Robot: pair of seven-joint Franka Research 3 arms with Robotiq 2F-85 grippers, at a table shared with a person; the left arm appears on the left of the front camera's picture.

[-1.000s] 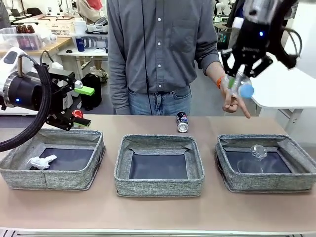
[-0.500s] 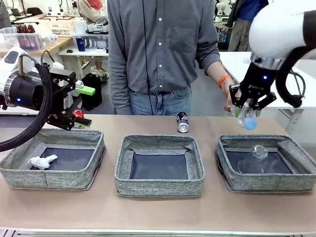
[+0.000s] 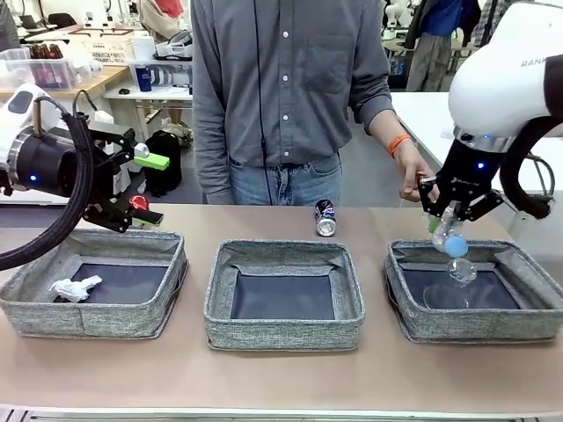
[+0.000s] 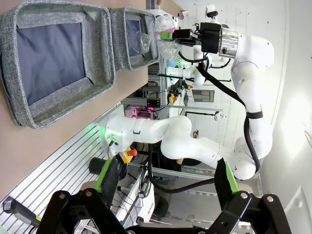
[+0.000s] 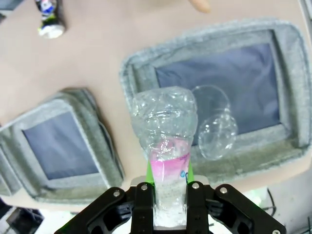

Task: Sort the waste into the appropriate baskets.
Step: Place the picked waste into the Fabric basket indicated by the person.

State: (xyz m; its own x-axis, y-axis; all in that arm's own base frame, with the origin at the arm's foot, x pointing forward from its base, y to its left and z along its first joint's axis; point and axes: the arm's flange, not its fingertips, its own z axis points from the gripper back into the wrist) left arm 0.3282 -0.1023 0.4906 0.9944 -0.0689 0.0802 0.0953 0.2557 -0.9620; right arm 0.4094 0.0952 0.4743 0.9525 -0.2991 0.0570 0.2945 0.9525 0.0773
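Observation:
My right gripper (image 3: pixel 449 220) is shut on a clear blue-capped bottle (image 3: pixel 454 243), cap pointing down, just above the back rim of the right basket (image 3: pixel 528 316). A clear plastic cup (image 3: pixel 462 271) lies in that basket. The right wrist view has the bottle (image 5: pixel 165 127) between the fingers of my right gripper (image 5: pixel 168 195), over the cup (image 5: pixel 214 126) and the basket rim (image 5: pixel 130 73). A crumpled white paper wad (image 3: pixel 74 288) lies in the left basket (image 3: pixel 88 321). The middle basket (image 3: pixel 283 332) holds nothing. A dark blue can (image 3: pixel 325 217) lies on the table behind it. My left gripper (image 3: pixel 148 189) hangs open above the left basket.
A person stands at the far side, one hand (image 3: pixel 413 180) hanging close beside my right gripper. Something small and red (image 3: pixel 137 202) shows behind the left gripper's fingers, mostly hidden. The left wrist view looks sideways past its open gripper (image 4: pixel 165 180) at the middle basket (image 4: pixel 105 53).
My right gripper has carried the bottle down from beside the person's hand to just above the right basket. The left arm has not moved.

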